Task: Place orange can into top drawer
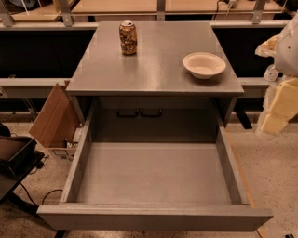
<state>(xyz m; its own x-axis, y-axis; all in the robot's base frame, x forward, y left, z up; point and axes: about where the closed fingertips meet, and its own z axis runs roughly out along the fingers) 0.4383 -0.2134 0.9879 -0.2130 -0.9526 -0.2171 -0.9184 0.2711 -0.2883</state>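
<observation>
The orange can [128, 37] stands upright on the grey cabinet top [153, 69], at its far left part. It has a brownish-gold mottled print and a silver top. The top drawer [153, 176] is pulled fully out toward me, and its flat grey floor holds nothing. My gripper [277, 109] hangs at the right edge of the view, beside the cabinet's right side and above the floor. It is well away from the can and holds nothing that I can see.
A white bowl [204, 64] sits on the cabinet top at the right. An open cardboard box [53, 118] stands on the floor left of the cabinet. A dark object with cables [14, 158] lies at the lower left. Wooden tables [116, 5] run along the back.
</observation>
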